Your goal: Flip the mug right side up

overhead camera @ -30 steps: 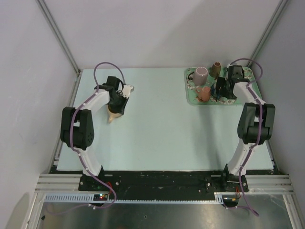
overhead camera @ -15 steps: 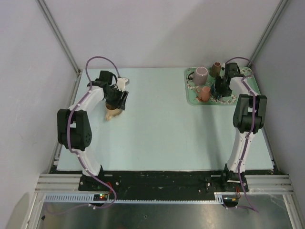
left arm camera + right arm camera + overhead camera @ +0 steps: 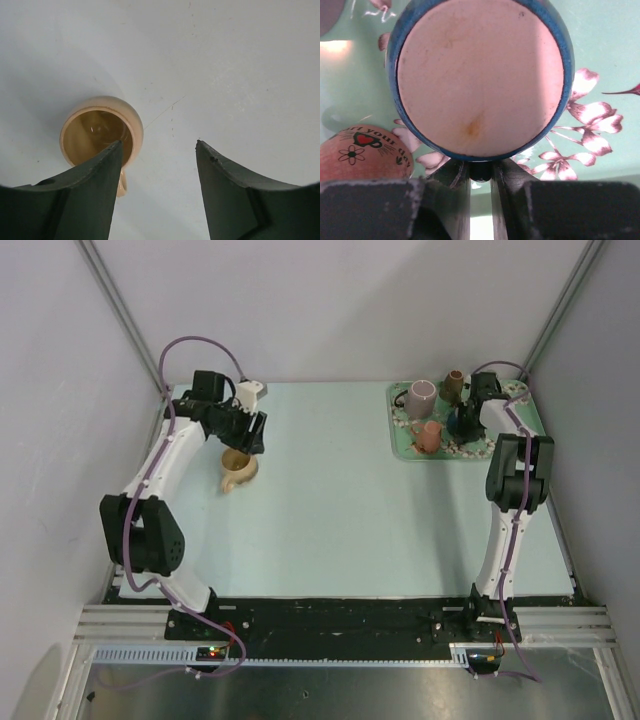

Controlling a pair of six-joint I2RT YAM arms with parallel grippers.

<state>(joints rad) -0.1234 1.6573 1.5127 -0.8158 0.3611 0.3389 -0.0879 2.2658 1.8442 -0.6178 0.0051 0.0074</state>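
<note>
1. Tan mug (image 3: 100, 131): mouth up on the table (image 3: 225, 60), just beyond one finger of the left gripper (image 3: 159, 145), which gapes wide and empty.
2. Blue mug (image 3: 480, 75): base up on the floral tray (image 3: 600, 65), directly ahead of the right gripper (image 3: 481, 167), which is pinched on its handle.

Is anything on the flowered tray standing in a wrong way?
Yes. The blue mug on the flowered tray stands upside down: its bare, unglazed base faces up. The tan mug on the table is upright.

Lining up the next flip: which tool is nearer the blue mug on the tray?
Right. The right tool grips the blue mug at its near edge on the tray; the left tool hangs open over the tan mug, across the table.
</note>
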